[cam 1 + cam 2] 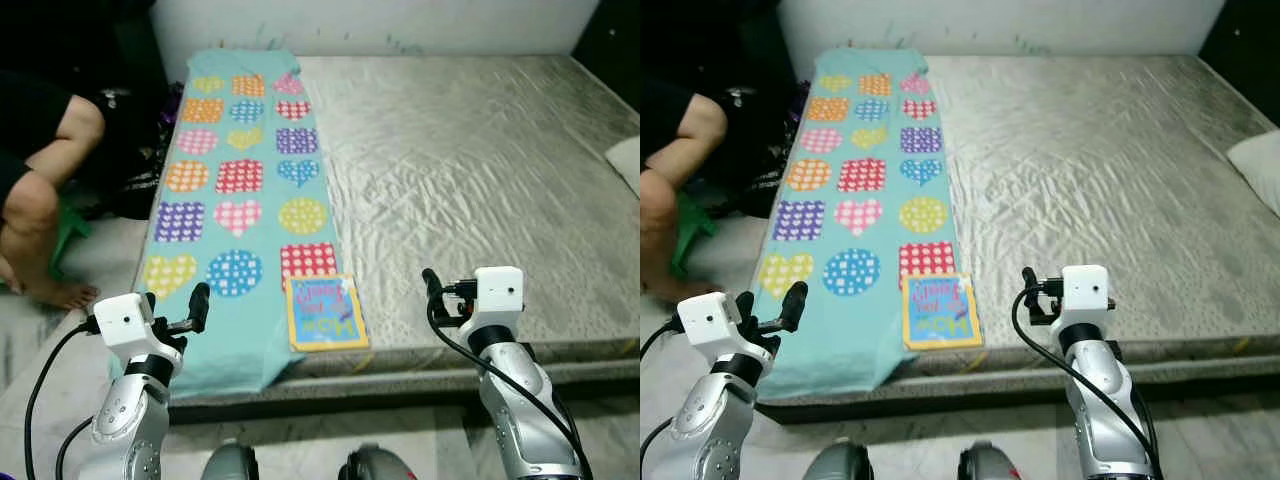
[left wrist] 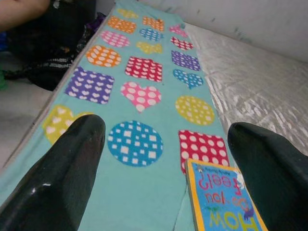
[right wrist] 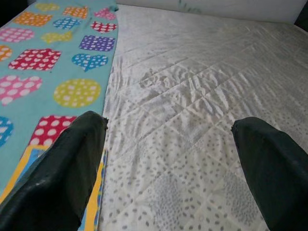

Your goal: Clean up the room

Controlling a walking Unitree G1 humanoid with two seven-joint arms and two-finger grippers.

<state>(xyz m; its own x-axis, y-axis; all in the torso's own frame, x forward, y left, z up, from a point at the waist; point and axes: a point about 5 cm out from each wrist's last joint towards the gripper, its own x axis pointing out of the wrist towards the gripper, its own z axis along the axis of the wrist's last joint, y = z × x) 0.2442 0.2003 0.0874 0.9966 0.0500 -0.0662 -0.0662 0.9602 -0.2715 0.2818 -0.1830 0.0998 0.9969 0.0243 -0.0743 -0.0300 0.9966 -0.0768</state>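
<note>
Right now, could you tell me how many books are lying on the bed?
1: a yellow-bordered blue picture book lies at the near edge of the grey quilted mattress, overlapping the turquoise patterned blanket. Others could be hidden beyond the camera's edges.

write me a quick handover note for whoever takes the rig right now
Left gripper: jaws open, holding nothing, raised over the near end of the blanket.
Right gripper: jaws open, holding nothing, raised over the bare mattress near its front edge.
Book: lies flat at the mattress's front edge, partly on the blanket.
A person sits on the floor to the left.
Done: nothing picked up yet.
Left: book, then probably the blanket.
</note>
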